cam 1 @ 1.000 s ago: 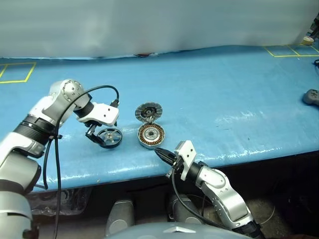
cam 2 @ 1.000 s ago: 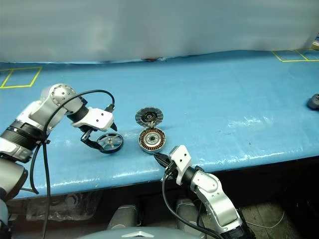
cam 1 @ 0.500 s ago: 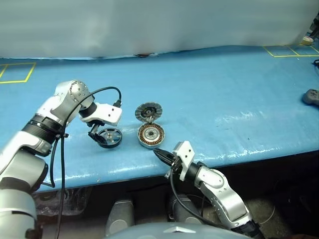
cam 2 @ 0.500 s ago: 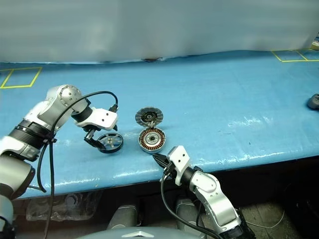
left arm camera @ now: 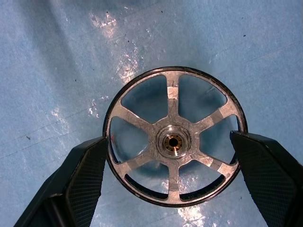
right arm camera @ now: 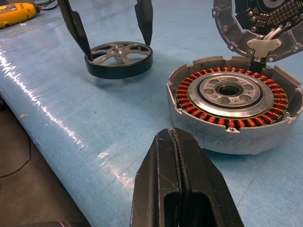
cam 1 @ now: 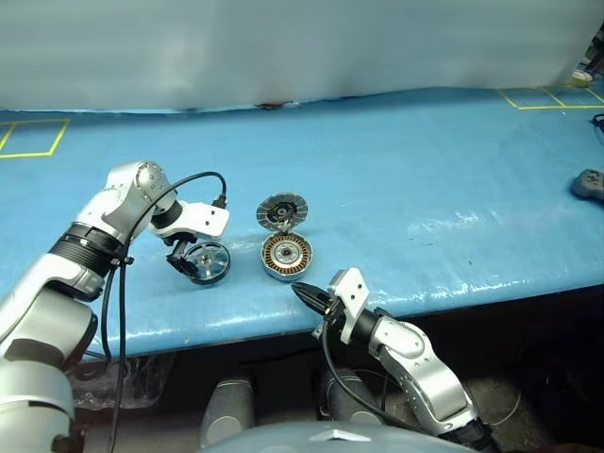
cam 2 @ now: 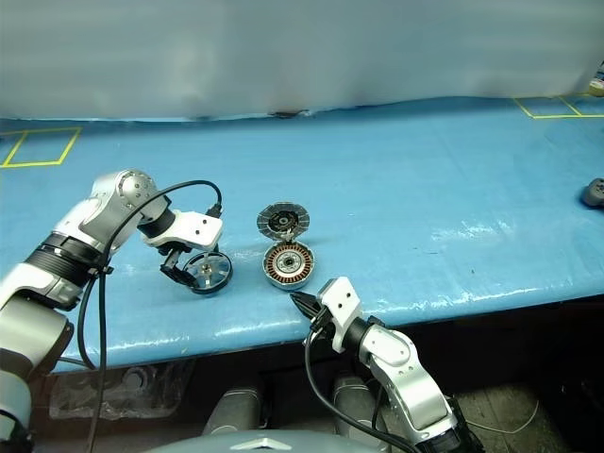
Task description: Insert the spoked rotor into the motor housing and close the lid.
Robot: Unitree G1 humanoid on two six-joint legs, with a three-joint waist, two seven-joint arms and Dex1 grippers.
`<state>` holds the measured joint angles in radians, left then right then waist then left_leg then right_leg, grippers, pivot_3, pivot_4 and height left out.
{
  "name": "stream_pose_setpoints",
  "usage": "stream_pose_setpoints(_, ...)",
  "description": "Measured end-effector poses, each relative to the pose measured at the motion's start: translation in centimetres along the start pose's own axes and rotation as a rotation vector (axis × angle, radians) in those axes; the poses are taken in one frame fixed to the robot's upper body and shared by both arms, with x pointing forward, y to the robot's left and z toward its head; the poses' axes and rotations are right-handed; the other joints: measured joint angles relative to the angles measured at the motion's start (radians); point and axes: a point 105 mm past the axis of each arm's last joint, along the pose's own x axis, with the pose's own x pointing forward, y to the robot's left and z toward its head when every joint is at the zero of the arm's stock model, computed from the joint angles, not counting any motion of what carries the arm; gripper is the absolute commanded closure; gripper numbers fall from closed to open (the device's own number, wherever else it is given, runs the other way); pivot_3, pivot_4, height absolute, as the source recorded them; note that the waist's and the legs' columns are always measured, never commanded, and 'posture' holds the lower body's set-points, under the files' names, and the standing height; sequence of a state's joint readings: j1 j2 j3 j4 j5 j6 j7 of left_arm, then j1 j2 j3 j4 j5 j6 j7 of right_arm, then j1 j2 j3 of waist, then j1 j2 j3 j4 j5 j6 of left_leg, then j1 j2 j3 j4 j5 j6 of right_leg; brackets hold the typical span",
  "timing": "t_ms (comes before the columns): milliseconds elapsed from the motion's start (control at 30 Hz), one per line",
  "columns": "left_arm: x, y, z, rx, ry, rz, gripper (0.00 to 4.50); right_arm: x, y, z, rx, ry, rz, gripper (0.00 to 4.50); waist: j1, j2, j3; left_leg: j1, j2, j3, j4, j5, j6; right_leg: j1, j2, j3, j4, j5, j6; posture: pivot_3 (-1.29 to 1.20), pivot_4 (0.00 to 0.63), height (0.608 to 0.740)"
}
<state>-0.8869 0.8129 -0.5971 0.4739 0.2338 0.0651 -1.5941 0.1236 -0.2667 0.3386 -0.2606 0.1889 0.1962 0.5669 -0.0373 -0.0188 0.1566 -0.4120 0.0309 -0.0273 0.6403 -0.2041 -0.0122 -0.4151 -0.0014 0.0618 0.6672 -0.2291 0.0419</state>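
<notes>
I'm looking down on a blue table (cam 1: pixel 425 160) with its near edge running across below the parts; a lot of bare surface stretches off toward 1 and 2 o'clock of the housing. Yellow tape squares (cam 1: pixel 33 137) mark the far corners, and a small dark object (cam 1: pixel 587 181) sits well away at 3 o'clock near the table's right edge.

The motor housing (cam 1: pixel 286 257) lies flat close to the near edge, copper windings up, with the lid (cam 1: pixel 282 211) standing tilted open at its 12 o'clock, ribbed face toward me, joined to the housing's rim. The spoked rotor (cam 1: pixel 207 261) rests on the table at the housing's 9 o'clock, just beside it but apart, with a strip of bare blue between them.

My left gripper (cam 1: pixel 192 264) points down over the rotor, spread wide, one black finger (left arm camera: pixel 85 182) at each side of the rim. In the wrist view both pads sit right at the rim's outer edge; I can't tell whether they actually touch it. The rotor is flat on the table, not lifted.

My right gripper (cam 1: pixel 302 292) hangs at the table's near edge, at 5 o'clock of the housing, fingers pressed together with nothing between them, tip aimed toward the housing wall and clear of it.
</notes>
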Motion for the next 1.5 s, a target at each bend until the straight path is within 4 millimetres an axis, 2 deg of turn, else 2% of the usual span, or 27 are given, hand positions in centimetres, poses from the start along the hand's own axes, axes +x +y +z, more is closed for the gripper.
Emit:
stream_pose_setpoints(500,0.1,-0.3,0.0,0.025,0.009,-0.003,0.00,0.0,-0.1,-0.2,-0.005,0.015,-0.007,4.48,0.001,0.000,0.000,0.000,0.000,0.000,0.005,-0.001,0.001,0.001,0.000,0.001,0.003,0.001,0.001,0.00,0.150,0.740)
stream_pose_setpoints(600,0.0,-0.2,0.1,0.030,0.008,0.010,0.60,0.0,-0.1,-0.2,-0.010,0.018,-0.008,4.50,0.000,0.000,0.000,0.000,0.000,0.000,0.005,-0.001,0.001,0.001,0.000,0.001,0.003,0.001,0.001,0.00,0.150,0.740)
stream_pose_setpoints(1000,-0.2,0.3,0.1,0.047,0.014,0.058,0.60,0.0,-0.3,-0.5,-0.016,0.040,-0.008,4.50,0.000,0.000,0.000,0.000,0.000,0.000,0.005,-0.001,0.001,0.001,0.000,0.001,0.003,0.001,0.001,0.00,0.150,0.740)
stream_pose_setpoints(1500,0.6,-0.9,0.1,0.037,-0.008,-0.028,0.60,0.0,-0.3,-0.6,-0.014,0.047,-0.014,4.50,0.000,0.000,0.000,0.000,0.000,0.000,0.006,-0.001,0.001,0.000,0.000,0.002,0.003,0.001,0.001,0.00,0.150,0.740)
